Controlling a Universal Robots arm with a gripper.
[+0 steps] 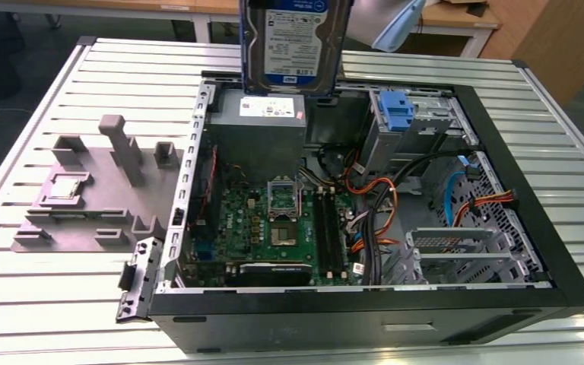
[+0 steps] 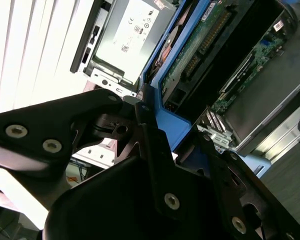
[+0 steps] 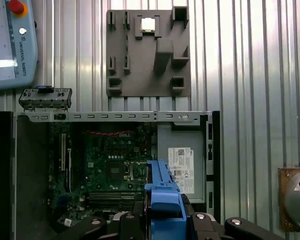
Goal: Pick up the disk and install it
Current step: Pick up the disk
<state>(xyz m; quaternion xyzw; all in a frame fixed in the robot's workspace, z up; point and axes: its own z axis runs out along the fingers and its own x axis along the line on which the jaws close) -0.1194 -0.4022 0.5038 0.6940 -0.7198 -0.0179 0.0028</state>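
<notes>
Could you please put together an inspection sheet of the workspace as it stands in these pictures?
Surface: slatted metal table, carrying the open computer case.
Job's things: the disk in its blue carrier hangs upright above the case, over the grey box with a white sticker; not yet installed.
Clutter: grey fixture plate beside the case, a chip on it; a bare blue bracket inside the case.
Grippers: the pincer is shut on the disk's carrier.
Cables: orange, blue and black cables lie loose inside the case.
Surroundings: a control pendant lies on the table; wooden furniture behind.
</notes>
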